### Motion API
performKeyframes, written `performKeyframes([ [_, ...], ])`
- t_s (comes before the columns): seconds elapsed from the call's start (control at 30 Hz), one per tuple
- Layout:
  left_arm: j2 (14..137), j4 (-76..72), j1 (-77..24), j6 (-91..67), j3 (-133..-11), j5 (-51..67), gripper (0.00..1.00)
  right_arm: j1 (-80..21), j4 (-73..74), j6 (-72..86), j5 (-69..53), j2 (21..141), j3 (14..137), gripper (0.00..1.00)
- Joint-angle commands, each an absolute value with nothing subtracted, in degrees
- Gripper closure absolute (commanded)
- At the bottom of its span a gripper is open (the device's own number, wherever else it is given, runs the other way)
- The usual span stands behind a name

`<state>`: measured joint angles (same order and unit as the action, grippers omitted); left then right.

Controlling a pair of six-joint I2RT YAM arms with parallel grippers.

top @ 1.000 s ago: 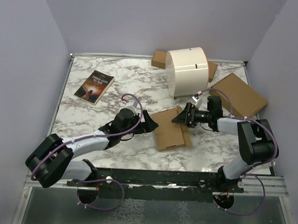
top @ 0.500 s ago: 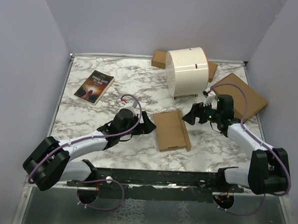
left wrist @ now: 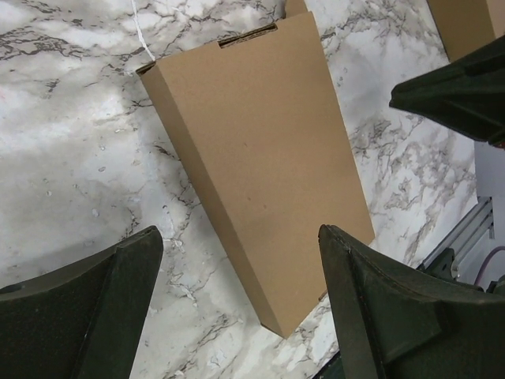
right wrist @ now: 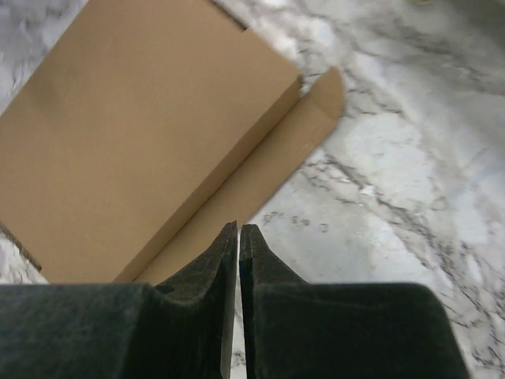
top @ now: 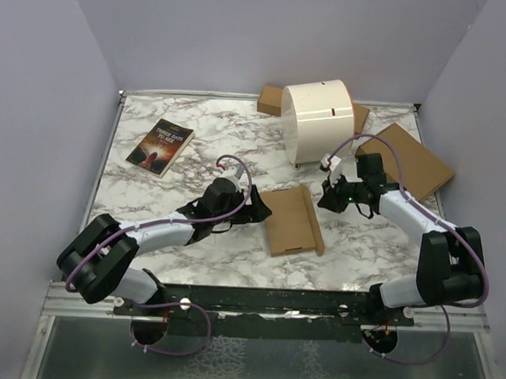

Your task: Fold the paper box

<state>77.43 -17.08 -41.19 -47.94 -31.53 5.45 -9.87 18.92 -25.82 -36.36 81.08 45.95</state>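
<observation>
The paper box (top: 289, 221) lies flat on the marble table, a thin closed brown shape with a narrow flap (top: 313, 218) lying along its right side. My left gripper (top: 257, 208) is open at the box's left edge. In the left wrist view the box (left wrist: 260, 150) shows between the spread fingers (left wrist: 87, 308), which hold nothing. My right gripper (top: 327, 198) is shut and empty, just right of the box's far right corner. In the right wrist view its closed fingertips (right wrist: 238, 229) hover beside the flap (right wrist: 268, 170) and the box (right wrist: 134, 134).
A book (top: 160, 146) lies at the far left. A white cylinder (top: 317, 123) stands at the back, with small cardboard pieces (top: 269, 99) behind it. A larger brown cardboard box (top: 406, 160) lies at the far right. Purple walls enclose the table.
My right gripper drew back to the right from the box's far right corner and shut. My left gripper stayed at the box's left edge. The box now lies flat.
</observation>
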Motion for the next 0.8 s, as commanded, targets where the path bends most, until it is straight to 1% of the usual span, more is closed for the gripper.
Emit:
performKeyframes([
  [0.0,81.87,-19.27,-41.03,-46.57,-34.39,9.0,0.18,-13.61,24.37,-33.58,-35.42,82.5,46.08,0.94],
  [0.33,92.25,-15.64,-40.94,-42.57,-43.12,9.59,0.21,-19.49,25.4,-35.06,-37.13,86.2,46.09,0.94],
  [0.57,93.14,-11.56,-39.9,-39.49,-46.41,7.12,0.21,-24.12,25.49,-35.01,-39.6,88.31,47.67,0.92],
  [0.77,92.25,-9.8,-37.26,-37.12,-47.73,6.85,0.21,-25.95,27.19,-32.51,-46.16,93.09,52.46,0.9],
])
